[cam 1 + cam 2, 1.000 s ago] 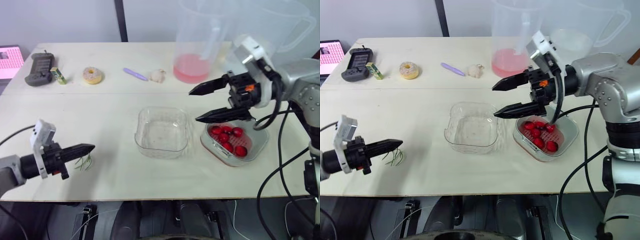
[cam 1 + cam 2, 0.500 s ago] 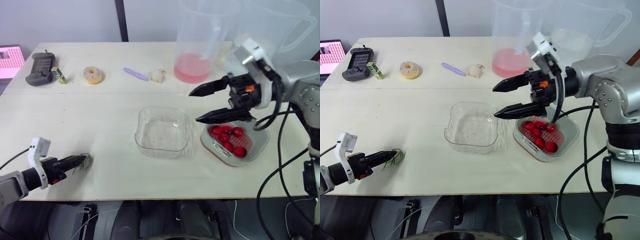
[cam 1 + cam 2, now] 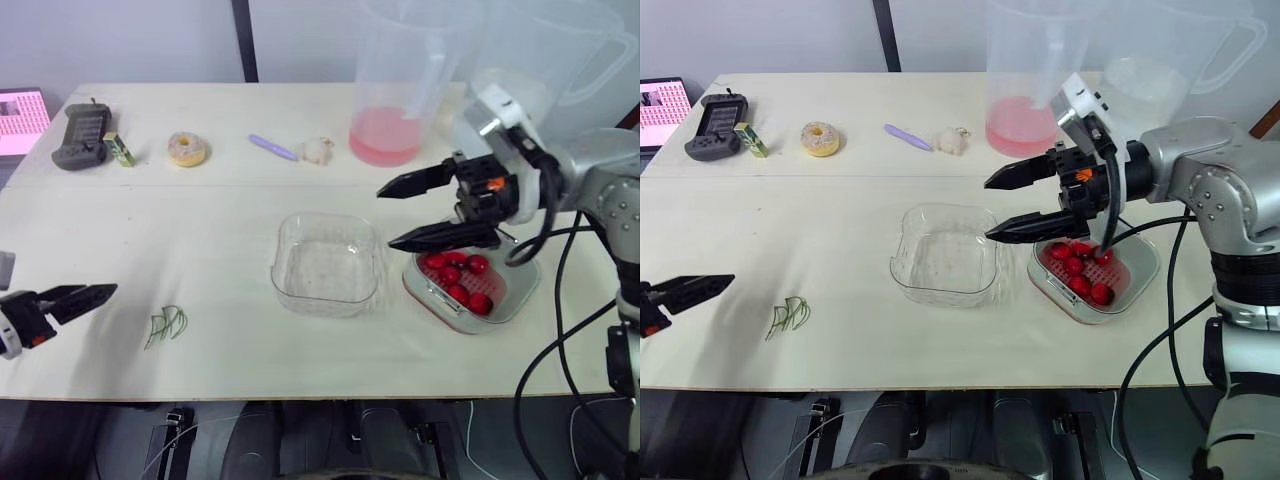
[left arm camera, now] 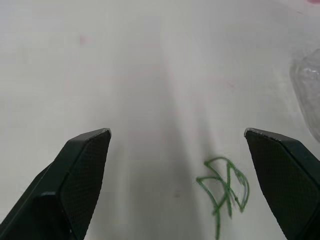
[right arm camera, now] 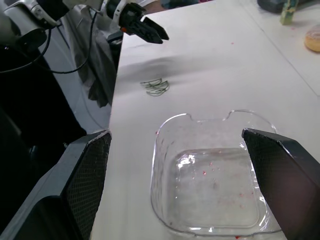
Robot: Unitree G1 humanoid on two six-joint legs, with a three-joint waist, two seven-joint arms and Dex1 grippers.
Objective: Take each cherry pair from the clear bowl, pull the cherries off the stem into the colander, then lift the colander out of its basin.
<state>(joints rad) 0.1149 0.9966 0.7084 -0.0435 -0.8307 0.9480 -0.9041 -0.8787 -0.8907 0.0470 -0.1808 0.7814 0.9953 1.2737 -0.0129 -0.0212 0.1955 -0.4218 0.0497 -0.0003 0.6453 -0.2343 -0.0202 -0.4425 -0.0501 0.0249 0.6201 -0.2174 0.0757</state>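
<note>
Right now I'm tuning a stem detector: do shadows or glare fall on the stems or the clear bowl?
Left wrist view: a soft shadow band crosses the table, the stems at its edge. Right wrist view: small glints on the rim and floor of the clear bowl, the stems evenly lit. Left eye view: no strong glare on the bowl.

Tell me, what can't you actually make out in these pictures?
Cherries: in the head views the right claw has its lower finger over the far side of their colander, so an exact count is unsure.
Left claw: its arm is cut off by the left edge of the head views.
Jug of pink liquid: its top is cut off by the upper edge.
Pink screen: cut by the left edge, content too small.
Green box: print too small to read.
</note>
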